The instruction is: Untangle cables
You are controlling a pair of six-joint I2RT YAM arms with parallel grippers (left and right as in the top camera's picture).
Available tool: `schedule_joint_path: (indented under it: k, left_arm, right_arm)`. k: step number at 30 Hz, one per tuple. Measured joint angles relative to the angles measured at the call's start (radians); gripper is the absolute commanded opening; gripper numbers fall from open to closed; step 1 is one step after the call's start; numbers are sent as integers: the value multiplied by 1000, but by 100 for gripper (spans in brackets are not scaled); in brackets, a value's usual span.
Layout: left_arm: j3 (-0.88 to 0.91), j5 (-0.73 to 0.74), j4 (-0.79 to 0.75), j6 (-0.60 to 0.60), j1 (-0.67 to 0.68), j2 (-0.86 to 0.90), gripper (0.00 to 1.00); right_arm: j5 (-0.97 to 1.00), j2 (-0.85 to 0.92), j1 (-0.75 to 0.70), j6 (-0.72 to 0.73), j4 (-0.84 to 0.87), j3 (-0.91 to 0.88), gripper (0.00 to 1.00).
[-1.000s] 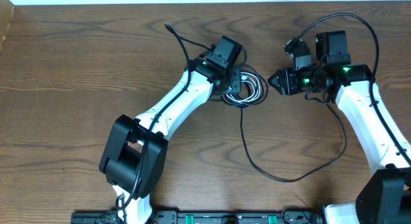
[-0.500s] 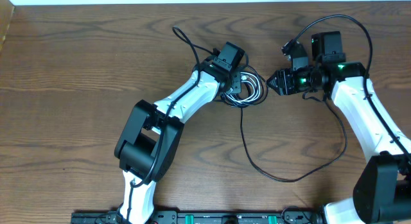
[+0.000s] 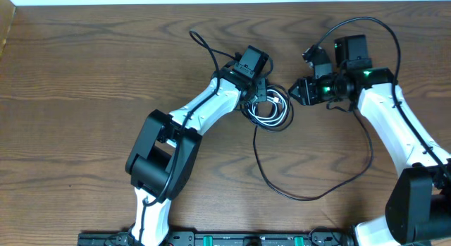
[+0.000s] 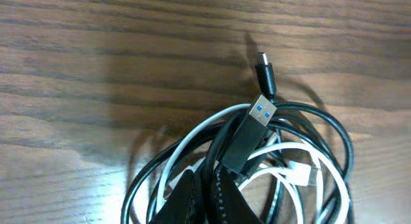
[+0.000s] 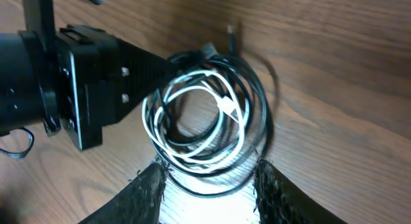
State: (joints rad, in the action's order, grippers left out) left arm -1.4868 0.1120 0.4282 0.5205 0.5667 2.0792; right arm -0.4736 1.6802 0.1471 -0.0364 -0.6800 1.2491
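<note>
The cables lie in a small tangled coil of white and black loops on the wooden table. One black cable trails from the coil in a wide loop toward the front and back up under the right arm. My left gripper sits on the coil's left side. In the left wrist view its jaws are shut on a black cable just behind its USB plug; a smaller plug lies beyond. My right gripper is open just right of the coil. In the right wrist view its fingers frame the coil.
A thicker black cord runs along the left arm, and another arcs over the right arm. The left gripper's body fills the left of the right wrist view. The table's back edge is well behind both grippers.
My right gripper has moved left, closer to the coil. The coil has shifted slightly toward the front and the trailing black loop slightly left. The left arm's elbow swung right early on; its gripper stays at the coil.
</note>
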Motion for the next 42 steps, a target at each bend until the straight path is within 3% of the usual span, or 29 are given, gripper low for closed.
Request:
schedule_joint_path:
  k: [3, 5, 6, 15, 22, 32, 37, 42]
  left_arm:
    - [0, 48, 19, -11, 0, -23, 7]
    - [0, 104, 32, -50, 0, -51, 7]
    - [0, 134, 36, -77, 0, -63, 7]
    - [0, 317, 53, -248, 0, -72, 7]
    - [0, 355, 59, -270, 0, -73, 7]
    - [0, 357, 62, -264, 0, -73, 7]
    - [0, 353, 62, -263, -1, -73, 7]
    - [0, 352, 61, -259, -3, -75, 8]
  right_arm:
    - [3, 0, 19, 6, 25, 0, 19]
    - [14, 0, 27, 23, 42, 0, 2]
    - [28, 0, 28, 42, 44, 0, 1]
    - [97, 0, 28, 91, 68, 0, 1]
    - [94, 84, 25, 163, 144, 0, 1]
    - [-224, 326, 24, 159, 242, -1, 1]
    - [-422, 335, 23, 122, 266, -3, 1]
    - [-452, 335, 13, 112, 263, -3, 1]
